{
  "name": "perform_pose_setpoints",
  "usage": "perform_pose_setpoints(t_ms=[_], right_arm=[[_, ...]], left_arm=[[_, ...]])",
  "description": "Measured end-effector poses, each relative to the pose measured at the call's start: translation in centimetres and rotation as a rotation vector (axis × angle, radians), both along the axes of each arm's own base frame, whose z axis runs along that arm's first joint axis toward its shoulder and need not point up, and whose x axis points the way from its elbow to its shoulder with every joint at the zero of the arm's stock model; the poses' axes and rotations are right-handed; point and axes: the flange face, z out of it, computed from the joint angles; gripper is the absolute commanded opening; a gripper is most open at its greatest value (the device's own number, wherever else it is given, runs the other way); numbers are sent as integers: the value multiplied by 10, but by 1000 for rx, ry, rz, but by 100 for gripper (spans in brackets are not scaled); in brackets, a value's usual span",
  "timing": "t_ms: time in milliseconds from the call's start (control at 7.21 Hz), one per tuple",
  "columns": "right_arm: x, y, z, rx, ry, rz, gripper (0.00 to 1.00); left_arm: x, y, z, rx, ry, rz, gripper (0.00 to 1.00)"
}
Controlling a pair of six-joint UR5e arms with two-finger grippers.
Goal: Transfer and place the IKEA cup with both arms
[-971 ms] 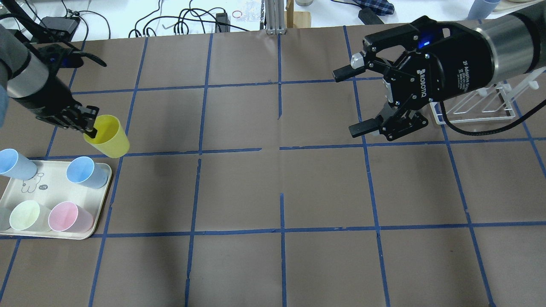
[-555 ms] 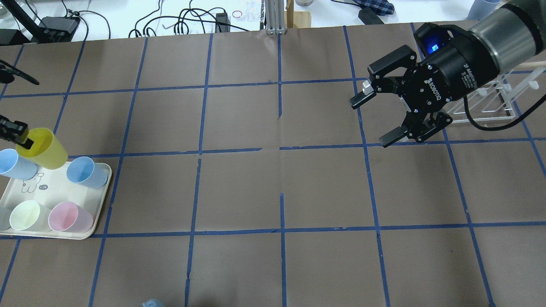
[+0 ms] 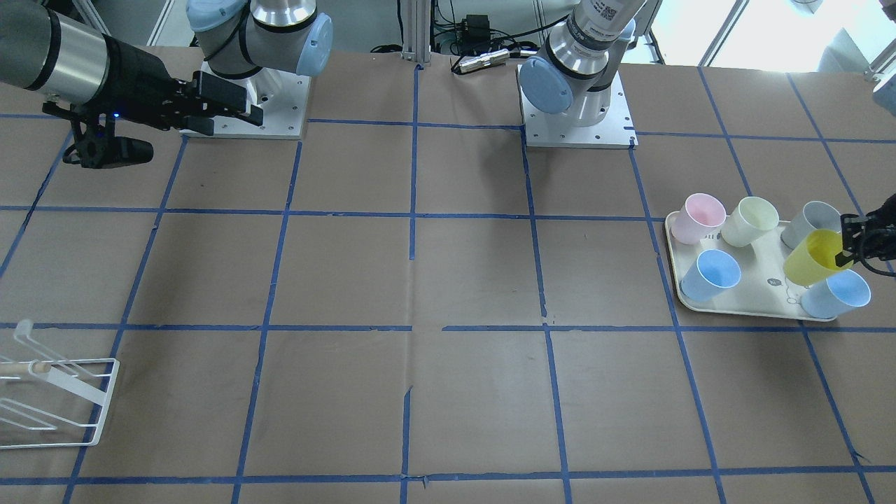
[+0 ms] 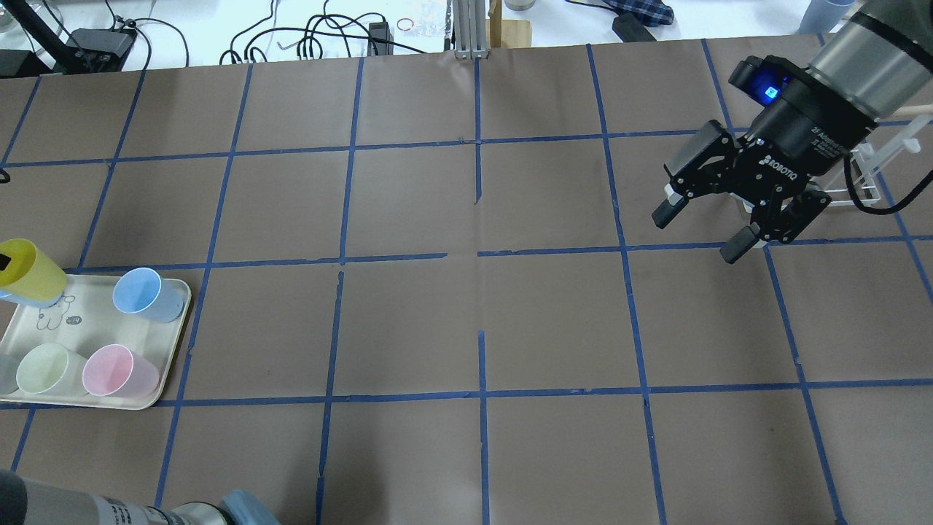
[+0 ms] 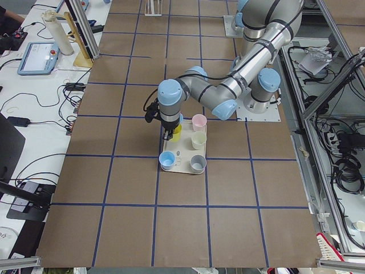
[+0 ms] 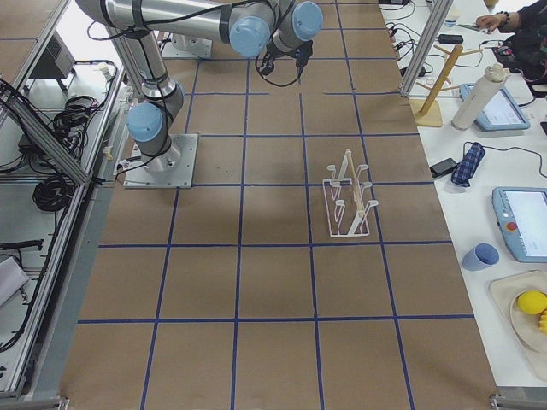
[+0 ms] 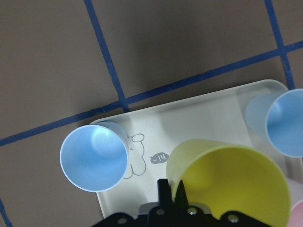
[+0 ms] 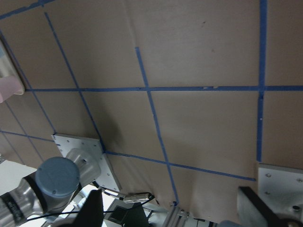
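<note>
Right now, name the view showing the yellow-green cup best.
Exterior front-facing: the whole cup shows, tilted over the tray. Left wrist crops its mouth; overhead clips it at the edge; exterior left shows it tiny.

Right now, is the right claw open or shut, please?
Open: the right claw has its jaws wide apart, with nothing between them.

Bright, even overhead light; soft shadows, wrist views slightly blurred.

Left gripper [image 7: 173,194] pinched closed, pointing down; right gripper [image 4: 696,233] hovers with jaws spread wide.
</note>
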Motion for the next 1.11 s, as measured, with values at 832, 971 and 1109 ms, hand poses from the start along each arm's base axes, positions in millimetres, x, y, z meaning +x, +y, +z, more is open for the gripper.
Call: perform_pose_setpoints(t_ms=[832,971,1109], right_arm=[[-26,-35,20,-235,394,-64,100],[-15,-39,23,-267,434,-80,100],[4,-41,28,-301,460,-75,100]], left_arm=[[-9,2,-58,-16,65,-35,0],[-9,2,-63,-11,69,-35,0],[-8,1,-67,-6,75,-34,0]])
